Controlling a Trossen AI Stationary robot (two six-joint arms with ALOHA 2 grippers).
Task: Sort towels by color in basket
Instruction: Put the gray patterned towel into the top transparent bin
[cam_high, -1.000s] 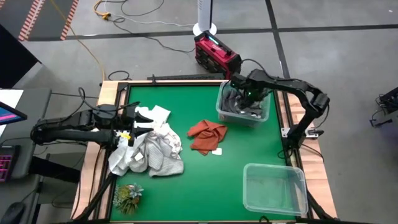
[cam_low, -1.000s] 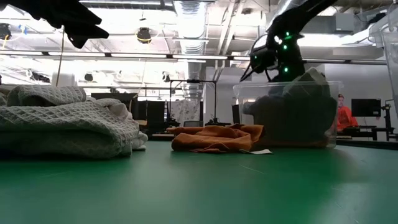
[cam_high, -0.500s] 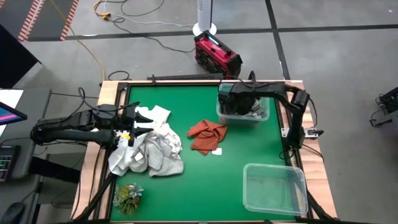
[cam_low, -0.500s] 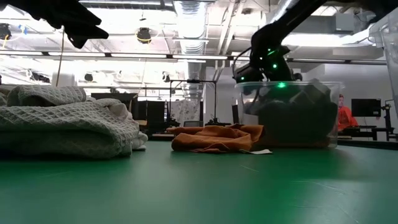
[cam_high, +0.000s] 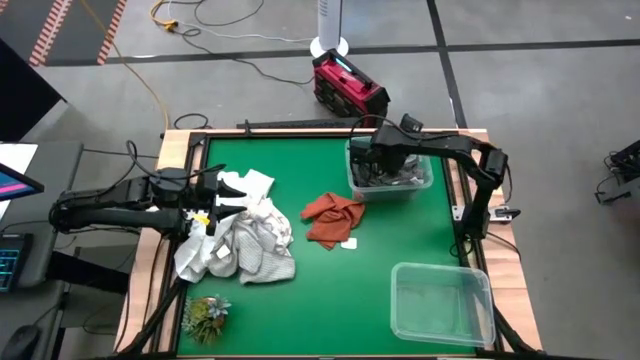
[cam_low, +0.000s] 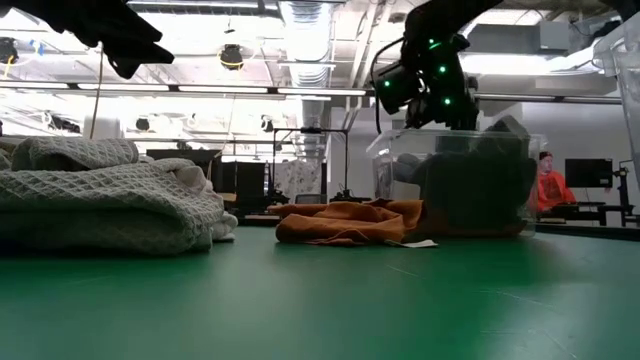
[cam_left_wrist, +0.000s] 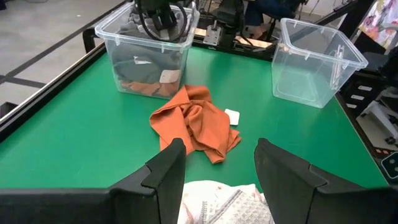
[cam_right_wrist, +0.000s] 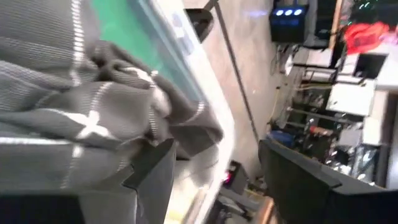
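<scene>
White and pale grey towels (cam_high: 245, 245) lie heaped at the table's left (cam_low: 100, 200). My left gripper (cam_high: 220, 200) hangs open above that heap (cam_left_wrist: 217, 177). A rust-orange towel (cam_high: 332, 218) lies crumpled mid-table (cam_left_wrist: 196, 124). Grey checked towels (cam_right_wrist: 74, 106) fill the clear bin (cam_high: 352, 185) at the far right. My right gripper (cam_high: 373, 160) is open above that bin's left part (cam_low: 422, 90), its fingers just over the grey cloth (cam_right_wrist: 214, 168).
An empty clear bin (cam_high: 440, 300) stands at the near right (cam_left_wrist: 314, 59). A small green leafy tuft (cam_high: 205, 315) sits at the near left corner. Bare green table lies between the heap, the orange towel and the bins. A red device (cam_high: 348, 88) is on the floor beyond the far edge.
My right gripper has moved toward the table's left over the grey-towel bin, dipped down into the bin half a second ago, and has now risen above its rim. The left arm and the towels on the table have stayed where they were.
</scene>
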